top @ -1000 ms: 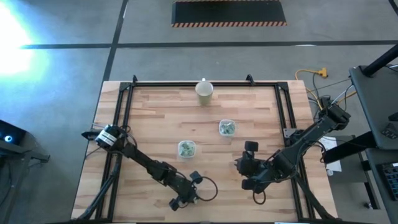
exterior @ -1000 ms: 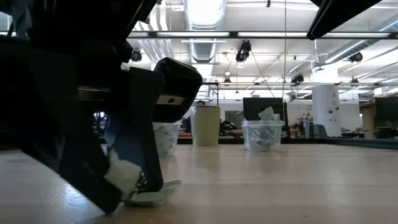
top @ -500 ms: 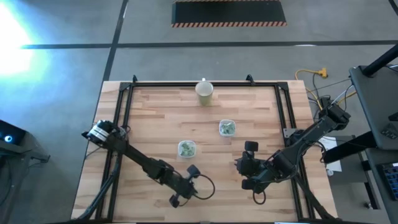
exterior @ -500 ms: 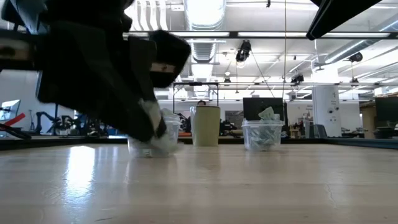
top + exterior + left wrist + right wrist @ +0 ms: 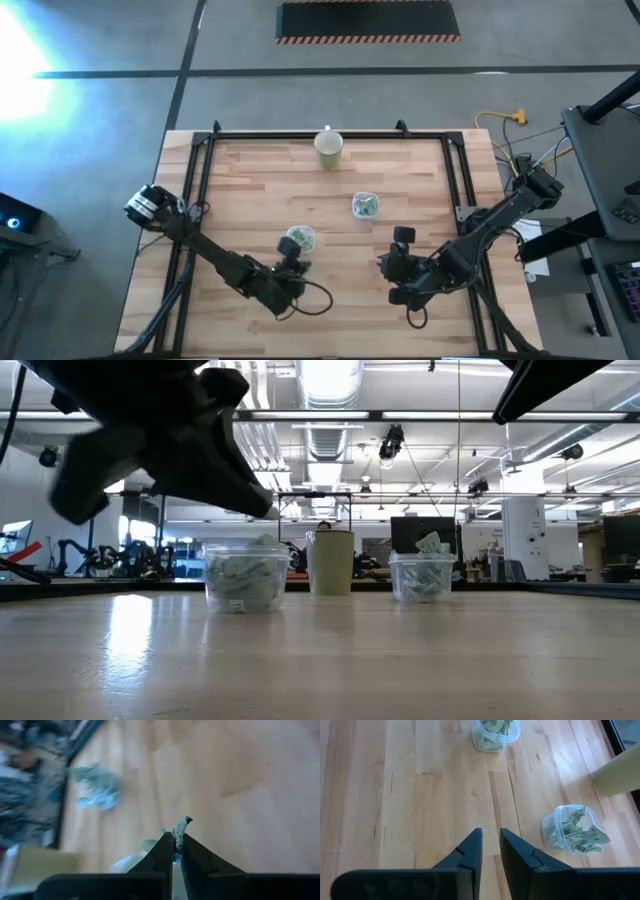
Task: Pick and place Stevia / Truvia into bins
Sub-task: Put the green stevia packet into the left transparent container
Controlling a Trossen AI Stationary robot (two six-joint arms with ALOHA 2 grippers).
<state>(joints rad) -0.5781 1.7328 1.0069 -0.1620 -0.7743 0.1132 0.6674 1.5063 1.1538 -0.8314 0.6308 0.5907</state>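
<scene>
My left gripper [image 5: 294, 252] hangs above the table at the near side of the left clear bin [image 5: 300, 237] and is shut on a pale green and white Stevia packet [image 5: 181, 826]. In the low view its dark fingers [image 5: 240, 485] hover over that bin [image 5: 245, 575], which stands on its base, full of packets. The second bin [image 5: 365, 206] [image 5: 425, 575] also holds packets. My right gripper [image 5: 385, 265] [image 5: 491, 837] waits over bare wood near the right side, its fingers a narrow gap apart, touching nothing. My left gripper pinches the packet between its two fingertips [image 5: 167, 842]. A crumpled end of the packet [image 5: 184, 822] sticks out past the tips. The packet is lifted clear of the table.
A cream round cup [image 5: 329, 147] [image 5: 330, 560] stands near the table's far edge. A black frame rail [image 5: 205, 160] runs along the table's left, far and right sides. Bare wood lies between the bins and the near edge [image 5: 330, 345].
My left gripper, shut on the packet, has risen from the table near its near edge and swung toward the far edge, up to the left bin. The packet, which lay on the wood under the fingers, is now lifted clear. My right arm has kept still.
</scene>
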